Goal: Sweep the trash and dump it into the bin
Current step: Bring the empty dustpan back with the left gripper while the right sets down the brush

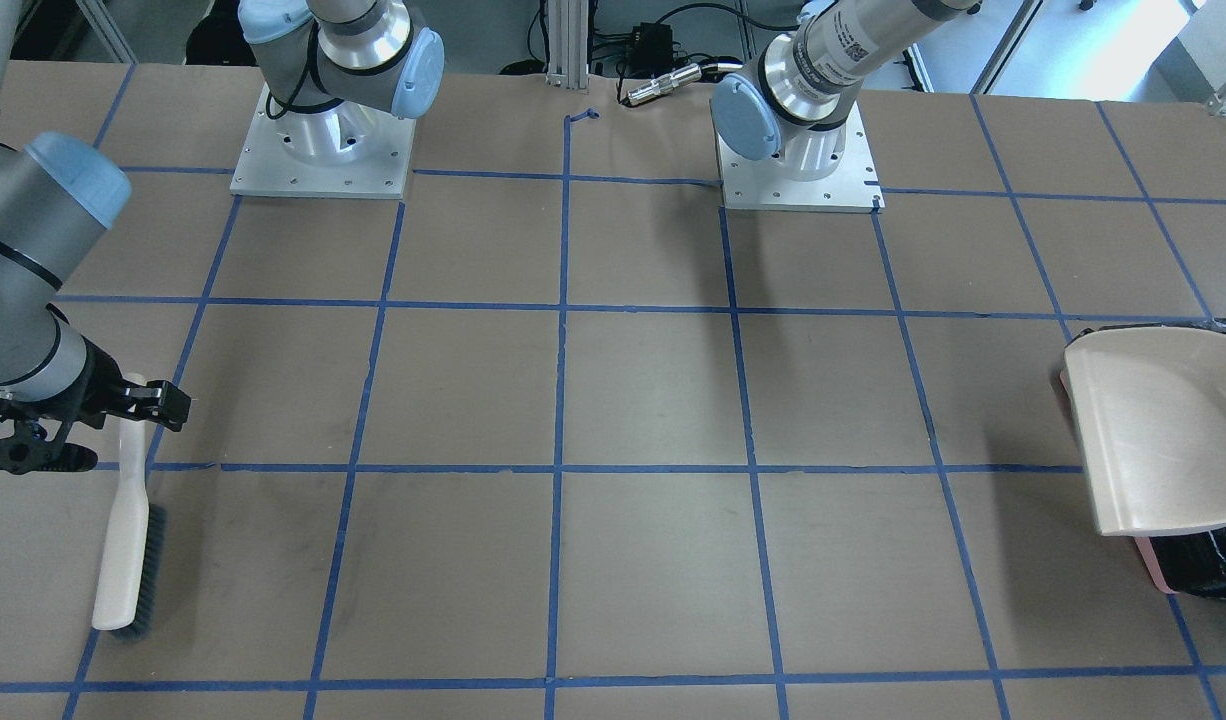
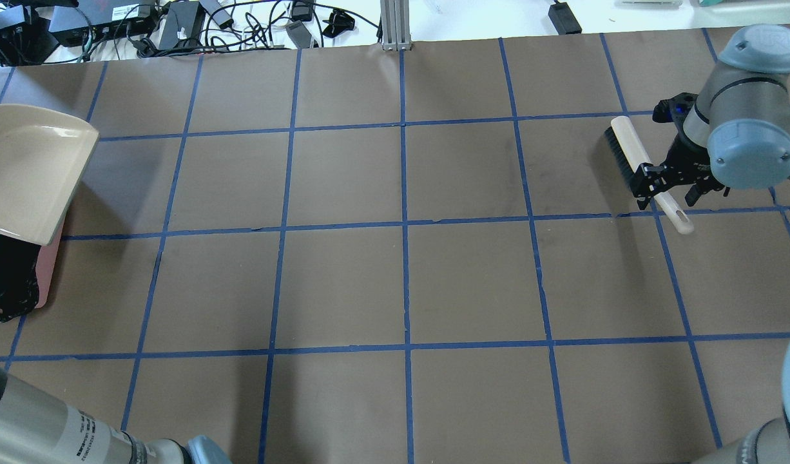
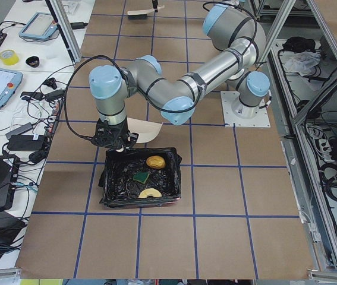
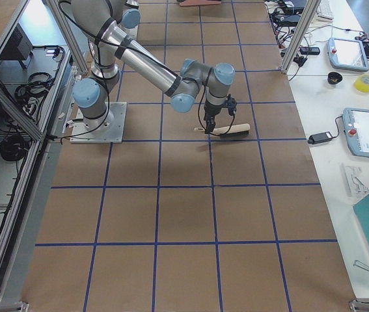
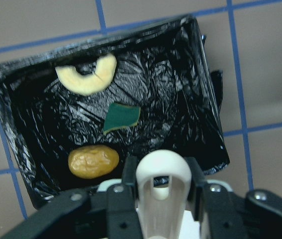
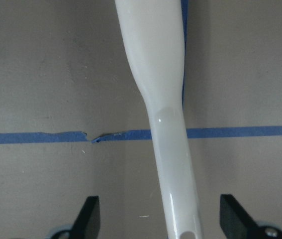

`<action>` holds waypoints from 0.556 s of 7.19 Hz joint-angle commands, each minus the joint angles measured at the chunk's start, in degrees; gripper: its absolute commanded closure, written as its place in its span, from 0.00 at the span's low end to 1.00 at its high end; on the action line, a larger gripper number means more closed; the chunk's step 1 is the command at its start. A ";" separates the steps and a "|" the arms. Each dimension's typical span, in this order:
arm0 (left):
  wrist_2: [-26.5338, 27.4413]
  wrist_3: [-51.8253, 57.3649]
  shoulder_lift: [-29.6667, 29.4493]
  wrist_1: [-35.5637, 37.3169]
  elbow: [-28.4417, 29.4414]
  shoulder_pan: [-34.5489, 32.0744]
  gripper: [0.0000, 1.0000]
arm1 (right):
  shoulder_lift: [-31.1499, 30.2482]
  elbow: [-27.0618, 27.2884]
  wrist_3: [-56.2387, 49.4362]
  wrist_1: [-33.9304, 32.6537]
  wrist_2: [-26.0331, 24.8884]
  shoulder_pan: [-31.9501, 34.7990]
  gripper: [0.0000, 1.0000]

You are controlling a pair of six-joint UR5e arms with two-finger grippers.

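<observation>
Lumpy golden roll (image 5: 93, 162), curved tan croissant piece (image 5: 86, 78), green spongy wedge (image 5: 122, 117): all lying in crinkly black-lined pink bin (image 5: 195, 114) below left end effector (image 5: 161, 172), which is clamping looped handle of beige dustpan (image 1: 1163, 430). The right end effector (image 6: 160, 211) is straddling glossy white brush (image 6: 155, 74), fingers wide.

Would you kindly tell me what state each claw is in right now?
Left claw: closed on the dustpan, by its handle.
Right claw: open, straddling the brush handle without gripping it.
</observation>
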 commanded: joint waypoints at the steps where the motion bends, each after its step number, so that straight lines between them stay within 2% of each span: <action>1: -2.97 -6.76 -1.06 0.01 -2.71 -4.89 1.00 | -2.54 -0.67 -0.12 0.31 0.12 0.00 0.01; 3: -3.15 -10.46 -2.81 -0.34 -3.24 -9.02 1.00 | -5.61 -2.23 -0.03 2.06 0.82 0.17 0.00; 4: -4.64 -13.00 -4.30 -0.17 -3.41 -10.26 1.00 | -6.33 -6.25 0.05 7.38 1.09 0.70 0.00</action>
